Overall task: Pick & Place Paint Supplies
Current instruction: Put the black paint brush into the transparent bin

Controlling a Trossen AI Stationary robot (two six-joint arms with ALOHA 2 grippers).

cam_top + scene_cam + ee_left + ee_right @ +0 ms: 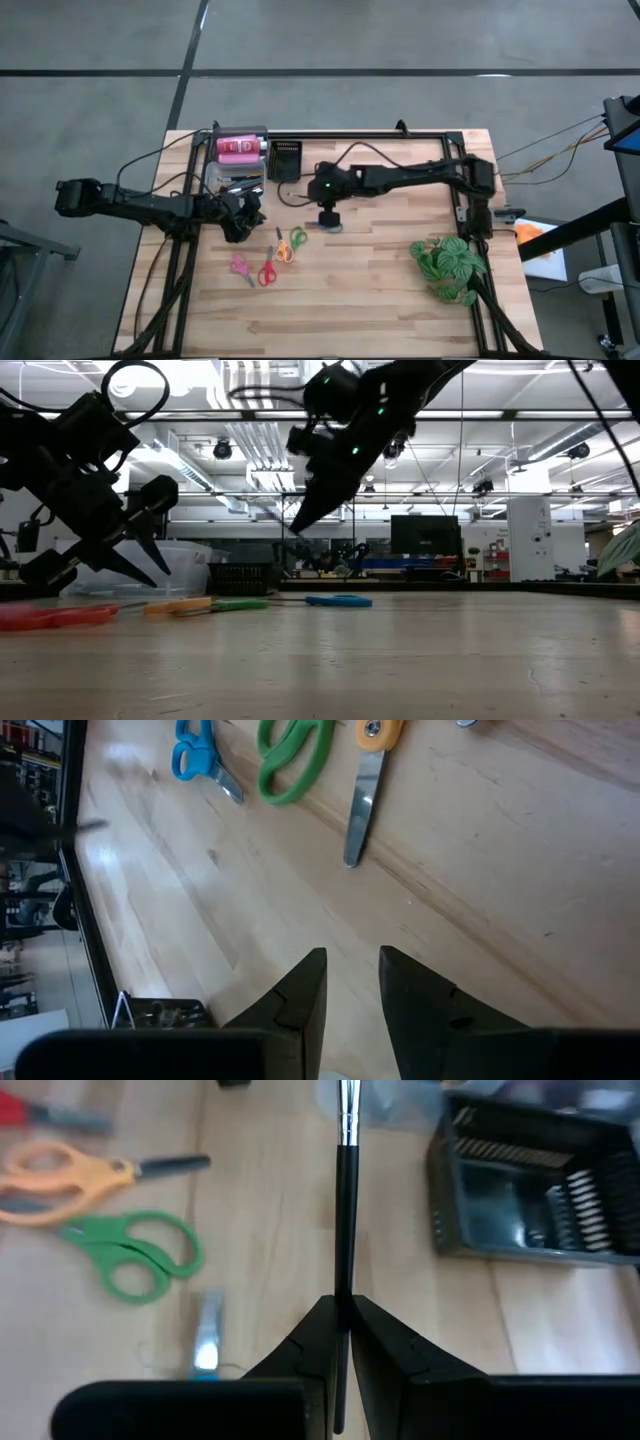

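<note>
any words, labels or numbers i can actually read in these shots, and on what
None can be read.
pink paint bottles: a pale label patch shows in the high view, too small to read.
Room signs and screens behind the table in the low view: too blurred to read.
black brush in the right gripper: no print visible.

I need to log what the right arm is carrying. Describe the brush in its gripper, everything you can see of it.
The brush is thin, with a glossy black handle and a silvery metal ferrule near its far end; its bristle tip runs out of view. The right gripper is shut on the handle, fingers pinching it from both sides. The brush is held above the wooden table, touching nothing else, and points toward the clear bin.
</note>
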